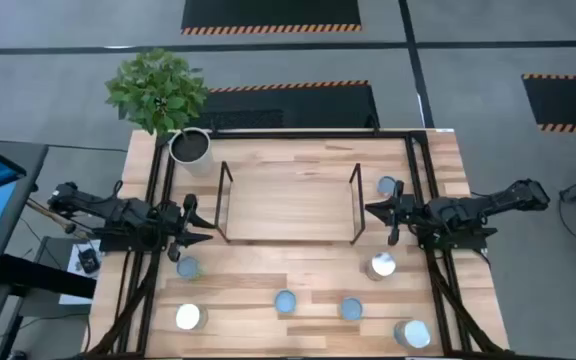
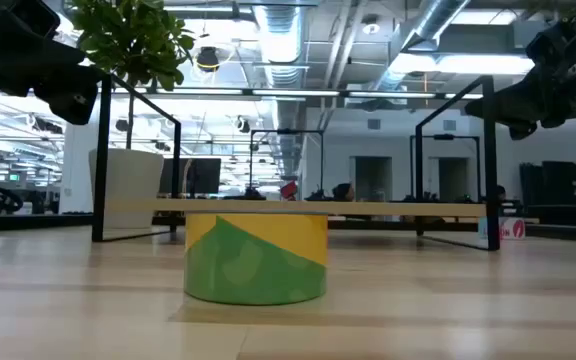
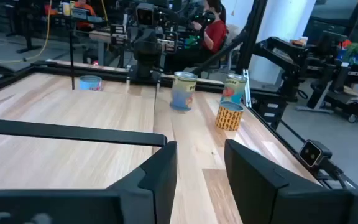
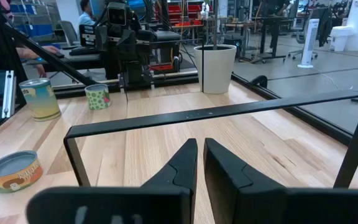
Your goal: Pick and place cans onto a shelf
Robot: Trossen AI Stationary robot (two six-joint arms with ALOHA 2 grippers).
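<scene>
The shelf [image 1: 288,205], a low light-wood platform with black wire ends, stands mid-table with nothing on it. Several small cans stand upright on the tabletop: one by the shelf's right end [image 1: 386,186], one white-topped [image 1: 381,265], one near my left gripper [image 1: 189,267], and others along the near edge [image 1: 285,301], [image 1: 351,308], [image 1: 188,317], [image 1: 411,333]. My left gripper [image 1: 206,228] hovers open just left of the shelf, its fingers apart in the left wrist view [image 3: 201,168]. My right gripper [image 1: 371,212] hovers shut and empty at the shelf's right end, also seen in its wrist view [image 4: 200,163].
A white plant pot [image 1: 190,146] with a leafy plant stands at the far left corner. Black rails [image 1: 423,180] run along both table sides. The shelf's wire end frames [image 4: 216,113] stand right before each gripper. A green-yellow can [image 2: 256,258] fills the low view's middle.
</scene>
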